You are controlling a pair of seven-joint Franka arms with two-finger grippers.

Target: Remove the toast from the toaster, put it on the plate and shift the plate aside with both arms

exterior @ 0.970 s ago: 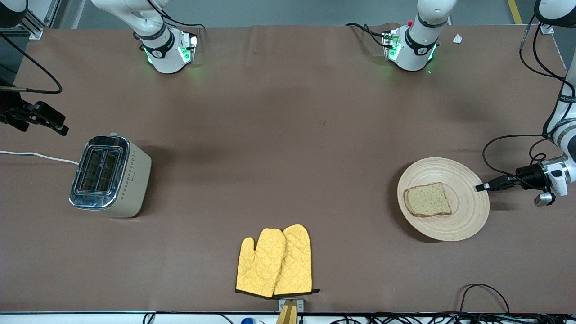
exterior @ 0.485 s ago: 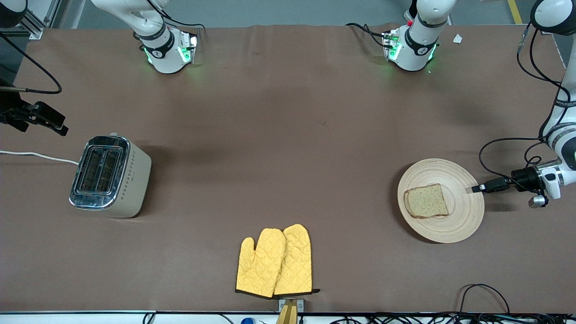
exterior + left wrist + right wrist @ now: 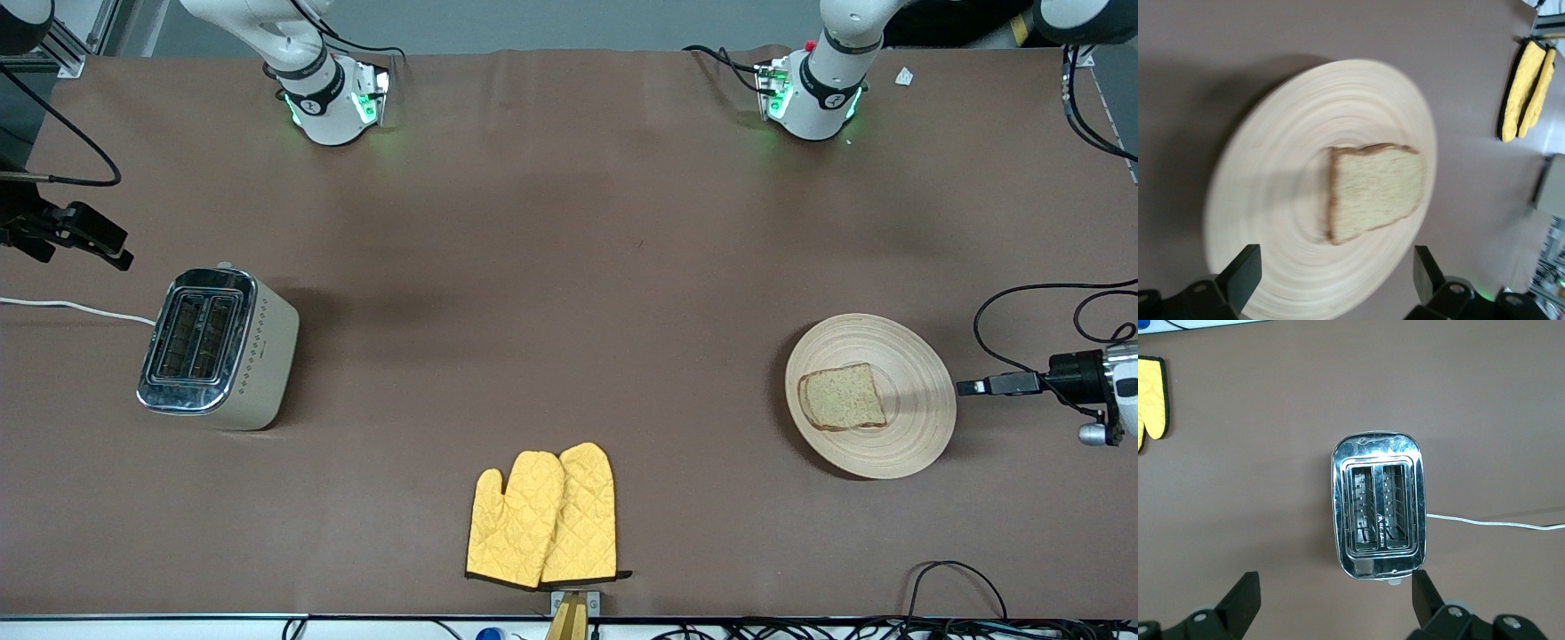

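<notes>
1. The toast [image 3: 842,396] lay flat on the plate [image 3: 916,436], resting on the half toward the right arm's end of the table, inside the rim.
2. The plate sat on the brown table [image 3: 569,293] toward the left arm's end, flat and level.
3. The left tool [image 3: 967,387] was up in the air at the left arm's end of the table, apart from the plate. The left wrist view showed its fingers [image 3: 1241,275] spread wide with nothing between them, the plate and toast lying ahead of them.
4. The right tool [image 3: 111,256] hung in the air beside the toaster [image 3: 213,348], at the right arm's end of the table. In the right wrist view its fingers [image 3: 1243,601] stood wide apart and held nothing, with the toaster's two slots below.
5. A white cord [image 3: 76,308] ran from the toaster toward the table's edge.
6. A pair of yellow oven mitts [image 3: 544,517] lay near the table's edge nearest the front camera, well apart from both plate and toaster.
</notes>
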